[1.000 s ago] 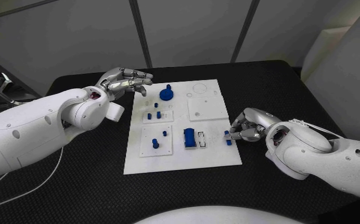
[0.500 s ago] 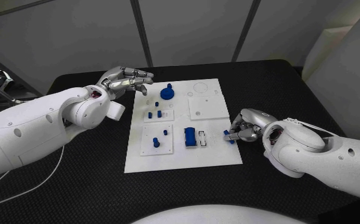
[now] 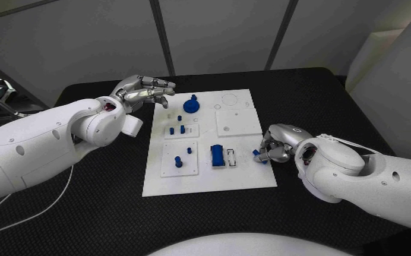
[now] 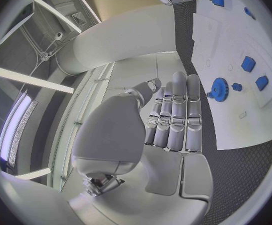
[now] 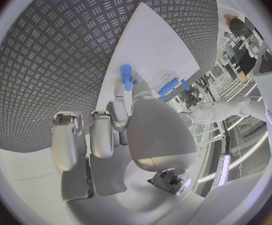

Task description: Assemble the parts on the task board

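Nearest the robot, on the black desk (image 3: pixel 103 208), lies the front edge of the white board (image 3: pixel 209 182). At the board's right edge the right hand (image 3: pixel 278 146) rests low, its fingers (image 5: pixel 124 112) curled in and pinching a small blue peg (image 3: pixel 257 152); the right wrist view shows the peg (image 5: pixel 126 77) sticking out past the fingertips over the white plate, its far end touching or nearly touching the surface.

Just left of that hand stands a blue block (image 3: pixel 217 156) with a narrow white slotted piece beside it. Further left, a raised white square carries a short blue pin (image 3: pixel 177 162) and a smaller blue stub (image 3: pixel 188 149).

Beyond these, a second raised square holds a few little blue pins (image 3: pixel 182 129), and to its right sits a plain white square plate (image 3: pixel 237 122) with small holes. Further still, a blue gear (image 3: pixel 190 107) stands near the board's far left part; the left wrist view shows the gear (image 4: pixel 220 89) lying flat with small blue pieces near it.

At the far left corner of the board the left hand (image 3: pixel 143 92) hovers above the desk and the board's edge. Its fingers (image 4: pixel 176 110) lie straight and close together, side by side, holding nothing, and touching none of the parts.
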### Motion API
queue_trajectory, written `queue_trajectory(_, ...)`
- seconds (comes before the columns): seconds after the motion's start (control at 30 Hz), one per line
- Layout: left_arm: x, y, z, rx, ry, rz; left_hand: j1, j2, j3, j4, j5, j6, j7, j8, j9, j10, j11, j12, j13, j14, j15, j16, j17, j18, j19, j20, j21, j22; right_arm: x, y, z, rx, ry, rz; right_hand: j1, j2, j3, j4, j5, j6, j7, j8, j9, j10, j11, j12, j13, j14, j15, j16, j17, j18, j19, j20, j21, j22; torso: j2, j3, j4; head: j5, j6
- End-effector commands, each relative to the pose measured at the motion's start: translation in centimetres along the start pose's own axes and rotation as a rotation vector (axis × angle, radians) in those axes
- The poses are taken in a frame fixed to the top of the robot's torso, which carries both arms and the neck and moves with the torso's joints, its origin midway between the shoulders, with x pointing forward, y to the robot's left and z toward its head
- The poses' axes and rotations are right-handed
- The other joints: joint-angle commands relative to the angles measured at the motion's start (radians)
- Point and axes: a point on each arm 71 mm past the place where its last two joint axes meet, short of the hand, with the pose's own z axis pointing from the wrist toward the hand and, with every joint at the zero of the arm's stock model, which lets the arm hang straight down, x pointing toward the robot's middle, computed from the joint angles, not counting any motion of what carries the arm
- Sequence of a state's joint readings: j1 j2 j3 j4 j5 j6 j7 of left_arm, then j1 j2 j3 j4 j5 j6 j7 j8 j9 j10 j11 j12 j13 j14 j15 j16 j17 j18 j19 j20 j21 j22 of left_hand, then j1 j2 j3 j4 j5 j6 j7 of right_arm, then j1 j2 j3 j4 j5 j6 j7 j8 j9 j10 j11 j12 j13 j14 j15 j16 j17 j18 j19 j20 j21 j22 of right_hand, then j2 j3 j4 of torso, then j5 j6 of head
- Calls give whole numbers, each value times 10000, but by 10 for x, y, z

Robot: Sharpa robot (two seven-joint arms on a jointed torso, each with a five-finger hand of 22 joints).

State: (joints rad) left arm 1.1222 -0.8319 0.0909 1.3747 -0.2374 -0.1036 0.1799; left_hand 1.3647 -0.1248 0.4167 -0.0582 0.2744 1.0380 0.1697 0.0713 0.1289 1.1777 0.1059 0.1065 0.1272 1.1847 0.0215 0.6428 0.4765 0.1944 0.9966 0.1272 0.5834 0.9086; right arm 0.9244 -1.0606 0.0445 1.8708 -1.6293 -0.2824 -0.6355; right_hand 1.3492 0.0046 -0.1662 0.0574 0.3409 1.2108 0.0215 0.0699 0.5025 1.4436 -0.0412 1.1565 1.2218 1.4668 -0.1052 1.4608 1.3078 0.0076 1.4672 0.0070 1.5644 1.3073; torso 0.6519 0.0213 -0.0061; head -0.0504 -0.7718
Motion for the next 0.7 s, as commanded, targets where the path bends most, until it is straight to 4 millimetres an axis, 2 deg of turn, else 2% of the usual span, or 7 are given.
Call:
queue_trajectory(0.03, 1, -2, 0, 93, 105, -64, 10, 92, -55, 16, 24, 3, 52, -40, -8, -89, 2, -61, 8, 50, 33, -31, -12, -122, -24, 4, -33, -16, 12, -3, -1, 389, 563, -788, 229, 213, -15, -81, 121, 46, -3, -64, -109, 42, -106, 39, 23, 668, -82, 45, 863, -76, 1036, -78, 64, 2635, -4, 6, 3, 11, 6)
queue_trajectory(0.13, 1, -2, 0, 95, 109, -65, 10, 92, -55, 16, 24, 3, 52, -40, -8, -89, 2, -61, 8, 50, 33, -31, -12, -122, -24, 4, -33, -16, 11, -1, -2, 367, 341, -645, 205, 308, -25, -131, 544, 67, -14, -61, -167, 52, -122, 42, 42, 674, -88, 63, 896, -76, 1036, -89, 64, 2635, -2, 3, 8, 27, 15)
queue_trajectory(0.23, 1, -2, 0, 94, 103, -64, 10, 92, -55, 16, 24, 3, 52, -40, -8, -89, 2, -61, 8, 50, 33, -31, -12, -122, -24, 4, -33, -16, 9, 2, -3, 351, 62, -94, 116, 350, -59, -123, 761, 2, 4, -86, -225, 71, -108, 70, 76, 676, -88, 69, 909, -76, 1036, -88, 64, 2635, -9, 2, 8, 47, 5)
queue_trajectory(0.4, 1, -1, 0, 88, 101, -63, 10, 92, -55, 16, 24, 3, 52, -40, -8, -89, 2, -61, 8, 50, 33, -31, -12, -122, -24, 4, -33, -16, 5, 7, -7, 249, -329, 1214, 111, 524, -4, -151, 1006, -40, -1, -66, -302, 107, -108, 136, 143, 689, -83, 103, 966, -76, 1036, -84, 64, 2635, 0, -11, 4, 55, 25)
queue_trajectory(0.7, 1, -1, -1, 25, 150, -69, 30, 117, -71, 2, 40, 0, 46, -39, -6, -93, -11, -60, 29, 200, 11, 45, 34, -111, 77, -10, -2, -10, 2, 19, -10, -66, -797, 3187, -10, 571, -34, -127, 1159, 3, -3, -56, -339, 114, -109, 127, 148, 689, -87, 102, 967, -76, 1036, -88, 64, 2635, 12, -7, 6, 83, -4)
